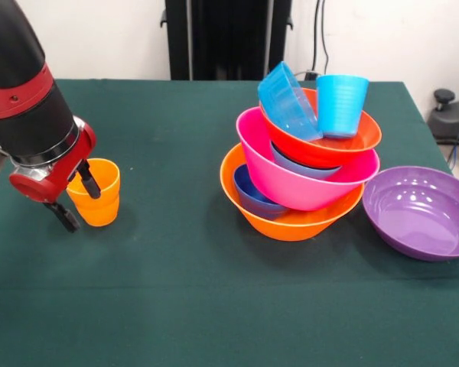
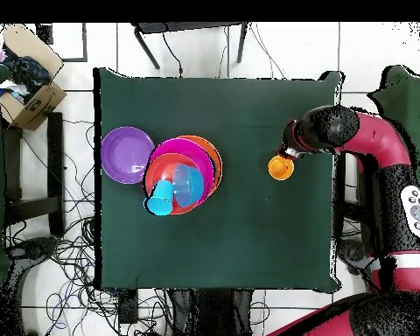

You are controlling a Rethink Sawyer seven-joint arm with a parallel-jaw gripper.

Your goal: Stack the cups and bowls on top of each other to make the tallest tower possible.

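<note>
At centre right of the front view the tower (image 1: 302, 172) is seen partly built: large orange bowl (image 1: 291, 222) as base, dark blue bowl (image 1: 252, 195) tucked inside it, pink bowl (image 1: 306, 183) tilted above, then the red-orange bowl (image 1: 321, 149). In that top bowl a shallow light blue bowl (image 1: 287, 99) leans on edge beside an upright light blue cup (image 1: 340, 103). Judged well along, but not finished. The purple bowl (image 1: 421, 210) is left out, just beside the tower at the right on the table (image 1: 176, 290). The orange cup (image 1: 96, 191) stands well apart at the left, with the gripper (image 1: 75, 200) beside it: one finger is seen in front of the cup, one to its left, jaws wide open. The cup is not yet pinched, and seems not yet lifted. No yellow cup or teal bowl is made out.

In the overhead view the tower's lean is lost and the bowls read as nested rings (image 2: 183, 175); the purple bowl (image 2: 128, 155) is shown touching the pile, upper left. The cup's open mouth (image 2: 281, 167) is shown at centre right, but the jaws are hidden under the arm (image 2: 336, 131).
</note>
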